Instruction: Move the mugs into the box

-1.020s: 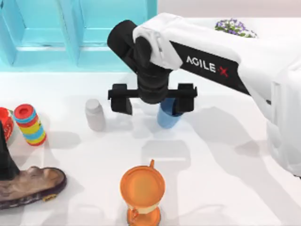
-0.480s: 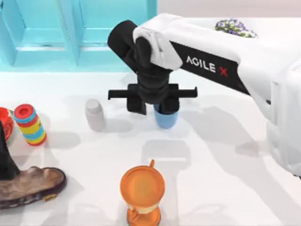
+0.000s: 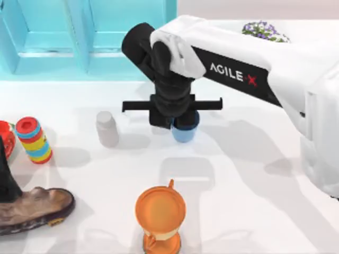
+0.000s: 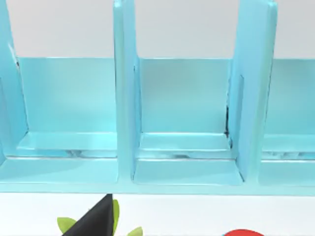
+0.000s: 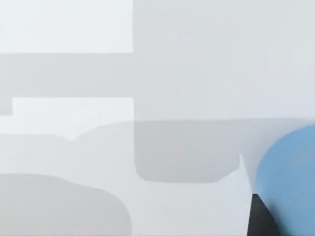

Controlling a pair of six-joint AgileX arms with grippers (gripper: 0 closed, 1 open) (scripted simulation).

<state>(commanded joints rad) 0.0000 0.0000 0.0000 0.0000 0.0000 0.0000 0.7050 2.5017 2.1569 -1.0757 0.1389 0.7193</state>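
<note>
My right pincer (image 3: 177, 120) sits low over the blue mug (image 3: 185, 132) near the middle of the bench (image 3: 254, 180), fingers pinched on the mug's rim, one inside and one outside as far as the top view lets me judge. In the right wrist view the blue mug (image 5: 290, 182) fills the corner beside a dark finger. I read this as the grasp step on the first mug; no lift showing yet, the mug looks seated on the bench. Just beside it on the left stands the white bottle (image 3: 107, 128), and nearer the front the orange object (image 3: 160, 214), both to avoid. The turquoise box (image 3: 90, 42) lies at the back left, so the next move calls for a straight lift, then a carry back and leftward over its wall. My left arm is parked at the left edge.
</note>
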